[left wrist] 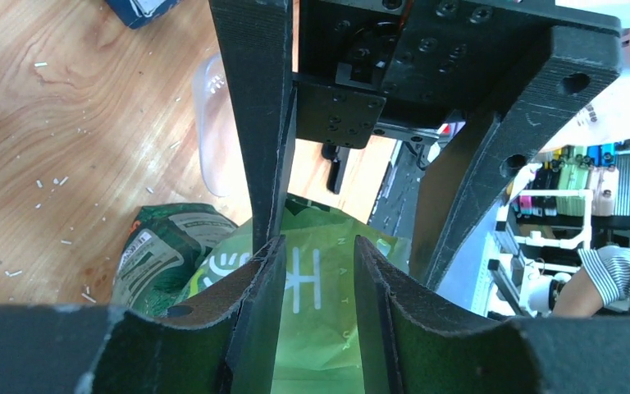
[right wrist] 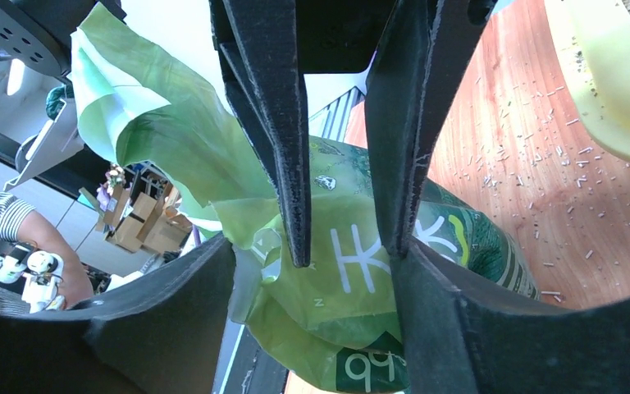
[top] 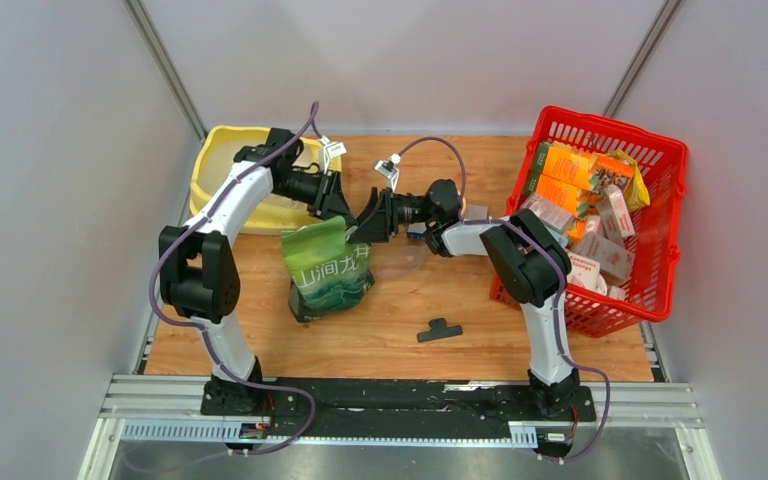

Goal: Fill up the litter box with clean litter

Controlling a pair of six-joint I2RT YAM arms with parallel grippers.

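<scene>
The clean litter is a green pouch (top: 328, 272) with white characters, standing on the wooden table in front of the pale yellow litter box (top: 218, 160). My left gripper (top: 343, 208) reaches down from the box side. Its jaws are partly open at the pouch's top (left wrist: 320, 328). My right gripper (top: 368, 222) faces it from the right, open wide around the same top (right wrist: 336, 320), with daylight beside one finger (right wrist: 172, 312). A torn flap (right wrist: 131, 107) sticks up. A corner of the litter box (right wrist: 615, 98) shows behind.
A red lattice basket (top: 660, 150) of orange and pink cartons (top: 575, 180) stands at the right, close to the right arm. A small black T-shaped piece (top: 440, 330) lies near the front edge. Loose grains (right wrist: 541, 164) are scattered over the wood.
</scene>
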